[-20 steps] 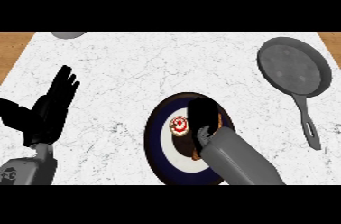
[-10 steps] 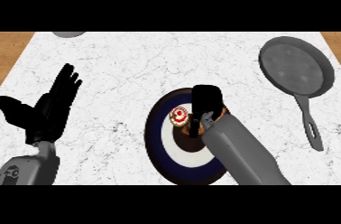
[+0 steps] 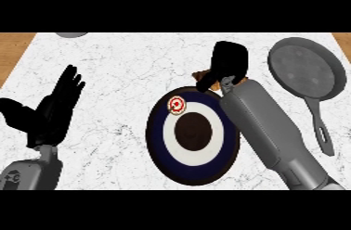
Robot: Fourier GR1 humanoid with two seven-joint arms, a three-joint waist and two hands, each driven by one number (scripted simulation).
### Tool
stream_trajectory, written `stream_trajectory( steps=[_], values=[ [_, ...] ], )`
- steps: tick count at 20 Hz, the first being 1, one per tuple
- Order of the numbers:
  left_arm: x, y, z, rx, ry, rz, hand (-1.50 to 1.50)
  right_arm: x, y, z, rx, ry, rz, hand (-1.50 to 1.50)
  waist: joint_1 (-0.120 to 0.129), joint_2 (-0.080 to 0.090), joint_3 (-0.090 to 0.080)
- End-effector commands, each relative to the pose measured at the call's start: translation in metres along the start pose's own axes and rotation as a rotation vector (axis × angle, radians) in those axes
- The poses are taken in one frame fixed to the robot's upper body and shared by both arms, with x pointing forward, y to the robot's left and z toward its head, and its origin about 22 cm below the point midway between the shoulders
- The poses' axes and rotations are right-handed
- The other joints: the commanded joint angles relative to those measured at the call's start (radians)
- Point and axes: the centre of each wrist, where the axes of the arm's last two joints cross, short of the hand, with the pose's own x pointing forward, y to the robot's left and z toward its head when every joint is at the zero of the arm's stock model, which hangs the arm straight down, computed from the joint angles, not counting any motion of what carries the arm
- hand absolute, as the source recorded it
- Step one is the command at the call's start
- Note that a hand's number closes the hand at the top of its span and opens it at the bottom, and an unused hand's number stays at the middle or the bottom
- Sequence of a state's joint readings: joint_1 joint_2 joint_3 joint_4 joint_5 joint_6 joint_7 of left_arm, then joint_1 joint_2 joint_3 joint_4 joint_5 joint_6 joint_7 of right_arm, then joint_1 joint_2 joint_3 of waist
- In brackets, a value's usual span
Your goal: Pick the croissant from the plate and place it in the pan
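Two containers lie on the marble counter [image 3: 130, 71]: a plate [image 3: 194, 131] near the middle and a grey pan [image 3: 306, 72] at the far right, well apart. The plate is dark blue with a white ring and a dark brown centre; a small red-and-white round loose thing sits on its upper-left rim. Nothing else shows on the plate's face. The pan's bowl holds nothing, and its handle [image 3: 323, 127] runs down toward the near edge.

Just beyond the plate's far rim, the right hand [image 3: 226, 64] curls its black fingers round the croissant [image 3: 208, 79], of which only a brown sliver shows at the hand's lower left. The croissant is off the plate's centre, between plate and pan, nearer the plate. The grey right forearm [image 3: 267, 127] crosses the plate's right side and hides part of its rim.

At the left, the left hand [image 3: 51, 111] rests open over the counter with fingers straight and pointing up, well apart from the plate. A grey rounded thing [image 3: 71, 34] peeks in at the counter's far edge, cut off by the view. Wood [image 3: 12, 50] shows past the counter's left edge.
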State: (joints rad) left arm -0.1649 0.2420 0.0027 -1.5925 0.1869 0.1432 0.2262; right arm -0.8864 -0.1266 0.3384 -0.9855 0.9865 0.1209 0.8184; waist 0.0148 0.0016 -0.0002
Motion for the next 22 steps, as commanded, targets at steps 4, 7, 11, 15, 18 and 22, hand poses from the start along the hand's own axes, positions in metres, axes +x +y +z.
stream_trajectory(
  steps=[4, 7, 11, 15, 18, 22],
  values=[
    [-0.005, 0.007, 0.0, 0.007, 0.0, 0.009, 0.0, 0.012, -0.083, 0.004, -0.328, 0.006, 0.021, 1.5, -0.014, -0.005, -0.001],
    [0.004, -0.001, -0.009, 0.006, -0.015, 0.013, 0.0, 0.017, -0.094, 0.011, -0.325, 0.026, 0.001, 1.5, -0.014, -0.004, 0.0],
    [-0.01, 0.01, 0.012, -0.001, -0.01, -0.016, 0.0, 0.0, -0.111, -0.013, -0.338, 0.086, -0.044, 1.5, -0.002, -0.001, 0.0],
    [0.015, 0.023, -0.003, 0.005, 0.001, -0.01, 0.0, -0.058, -0.098, -0.032, -0.393, 0.144, -0.069, 1.5, -0.01, -0.001, 0.001],
    [0.009, -0.003, -0.006, 0.01, 0.009, 0.011, 0.0, -0.084, -0.123, -0.037, -0.419, 0.19, -0.105, 1.5, -0.018, -0.002, 0.001],
    [-0.008, 0.013, -0.002, 0.025, -0.008, 0.003, 0.0, -0.138, -0.118, -0.049, -0.453, 0.215, -0.146, 1.5, -0.018, -0.001, 0.0]
  ],
)
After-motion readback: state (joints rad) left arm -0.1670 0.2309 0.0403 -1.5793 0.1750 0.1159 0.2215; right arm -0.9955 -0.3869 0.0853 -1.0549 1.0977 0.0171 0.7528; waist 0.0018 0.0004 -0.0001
